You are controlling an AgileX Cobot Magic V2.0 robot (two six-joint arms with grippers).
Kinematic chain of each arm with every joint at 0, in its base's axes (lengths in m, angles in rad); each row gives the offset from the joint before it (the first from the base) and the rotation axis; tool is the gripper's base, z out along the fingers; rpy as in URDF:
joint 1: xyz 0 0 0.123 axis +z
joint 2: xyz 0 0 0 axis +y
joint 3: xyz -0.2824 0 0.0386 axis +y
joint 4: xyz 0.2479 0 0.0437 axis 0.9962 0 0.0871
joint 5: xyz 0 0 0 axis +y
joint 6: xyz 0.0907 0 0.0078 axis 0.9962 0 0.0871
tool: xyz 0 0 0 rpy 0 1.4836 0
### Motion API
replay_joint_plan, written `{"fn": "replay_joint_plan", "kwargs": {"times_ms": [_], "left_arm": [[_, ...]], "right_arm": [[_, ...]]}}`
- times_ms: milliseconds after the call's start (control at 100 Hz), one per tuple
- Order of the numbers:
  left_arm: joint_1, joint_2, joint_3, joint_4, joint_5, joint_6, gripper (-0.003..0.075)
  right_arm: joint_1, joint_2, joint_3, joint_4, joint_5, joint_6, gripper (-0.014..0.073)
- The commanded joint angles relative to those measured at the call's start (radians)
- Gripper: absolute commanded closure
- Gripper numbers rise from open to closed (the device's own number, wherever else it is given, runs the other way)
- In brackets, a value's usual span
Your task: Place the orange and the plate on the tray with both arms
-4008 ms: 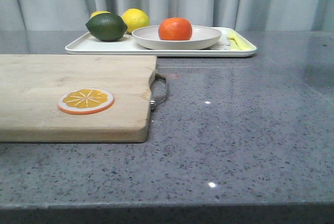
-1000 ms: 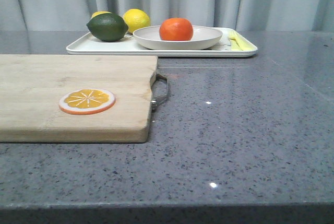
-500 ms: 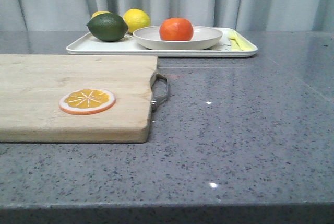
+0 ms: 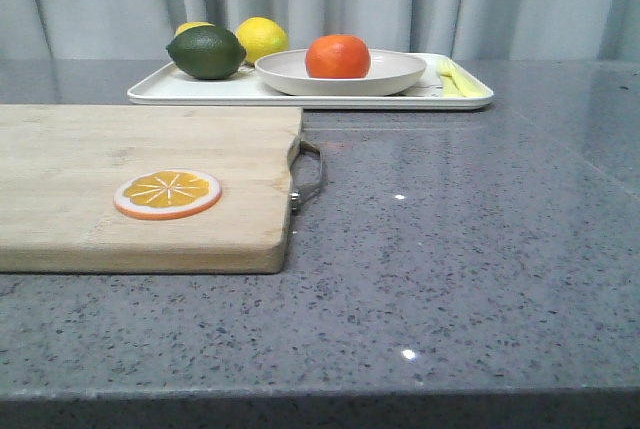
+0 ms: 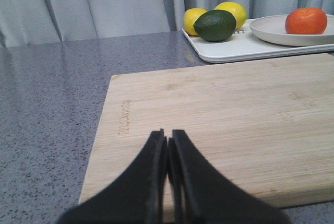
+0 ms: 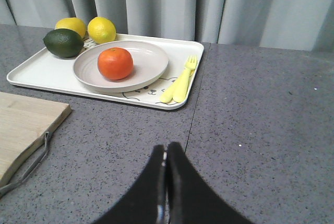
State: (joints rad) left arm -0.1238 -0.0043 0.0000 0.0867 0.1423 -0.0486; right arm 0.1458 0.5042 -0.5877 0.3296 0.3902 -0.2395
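The orange (image 4: 337,56) sits in the off-white plate (image 4: 390,77), and the plate rests on the white tray (image 4: 200,92) at the back of the table. The right wrist view shows the same: orange (image 6: 115,63) in the plate (image 6: 151,65) on the tray (image 6: 36,72). The left wrist view shows the orange (image 5: 306,20), plate (image 5: 271,30) and tray (image 5: 235,51) far off. My left gripper (image 5: 167,135) is shut and empty over the wooden board. My right gripper (image 6: 166,146) is shut and empty over bare table. Neither gripper shows in the front view.
A dark green lime (image 4: 205,52) and two yellow lemons (image 4: 260,37) lie at the tray's left end; a yellow fork and knife (image 6: 180,82) at its right. A wooden cutting board (image 4: 120,189) with a metal handle holds an orange slice disc (image 4: 167,194) at front left.
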Motion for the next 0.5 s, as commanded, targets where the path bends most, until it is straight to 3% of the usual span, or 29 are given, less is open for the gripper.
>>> {"fn": "replay_joint_plan", "kwargs": {"times_ms": [0, 490], "left_arm": [[0.002, -0.033, 0.007, -0.011, -0.068, 0.034, 0.0739], [0.002, -0.033, 0.007, -0.039, -0.068, 0.034, 0.0739]], "right_arm": [[-0.007, 0.0, -0.027, 0.005, -0.08, -0.007, 0.0661], [-0.007, 0.0, -0.027, 0.005, -0.08, -0.007, 0.0661]]}}
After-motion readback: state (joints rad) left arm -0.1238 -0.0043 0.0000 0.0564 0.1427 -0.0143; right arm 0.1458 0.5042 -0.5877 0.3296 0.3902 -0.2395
